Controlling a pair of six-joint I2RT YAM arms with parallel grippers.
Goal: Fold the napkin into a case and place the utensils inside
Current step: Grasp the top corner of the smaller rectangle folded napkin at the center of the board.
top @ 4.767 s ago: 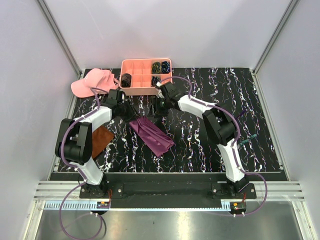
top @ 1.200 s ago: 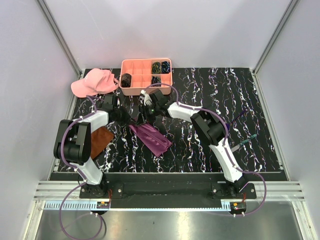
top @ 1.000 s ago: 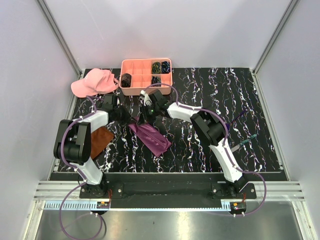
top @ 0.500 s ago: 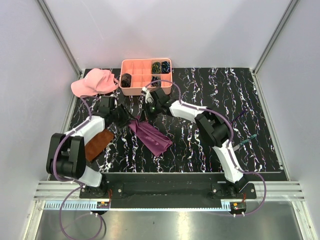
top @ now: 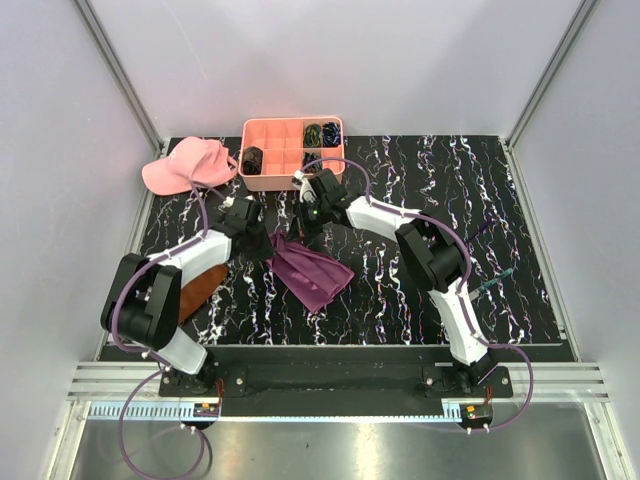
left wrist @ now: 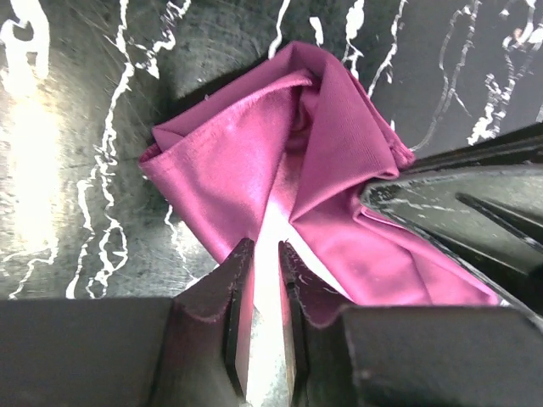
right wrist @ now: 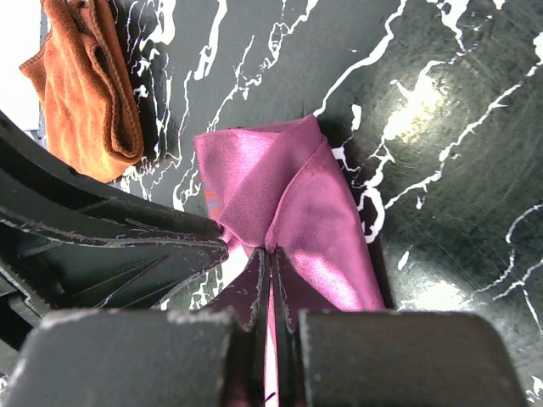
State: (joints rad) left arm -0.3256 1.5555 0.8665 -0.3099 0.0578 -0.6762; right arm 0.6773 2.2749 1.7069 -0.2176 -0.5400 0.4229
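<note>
The magenta napkin (top: 312, 275) lies crumpled in a folded strip on the black marbled table (top: 480, 200). My right gripper (right wrist: 270, 250) is shut on a raised fold at the napkin's (right wrist: 288, 195) far end. In the top view the right gripper (top: 304, 234) stands just beside my left gripper (top: 266, 238). The left gripper (left wrist: 265, 246) has its jaws a narrow gap apart, and a shiny fold of the napkin (left wrist: 246, 161) runs between them. A slim teal-ended piece (top: 496, 282), possibly one of the utensils, lies by the right arm. A dark purple one also shows at the right.
An orange compartment tray (top: 293, 180) holding dark coiled bundles stands at the back. A pink cap (top: 188, 163) lies to its left. A rust-brown cloth (top: 193, 287) lies under the left arm and is also in the right wrist view (right wrist: 89, 93).
Both grippers and the napkin's far end have shifted slightly. The left arm has swung in closer to the napkin.
</note>
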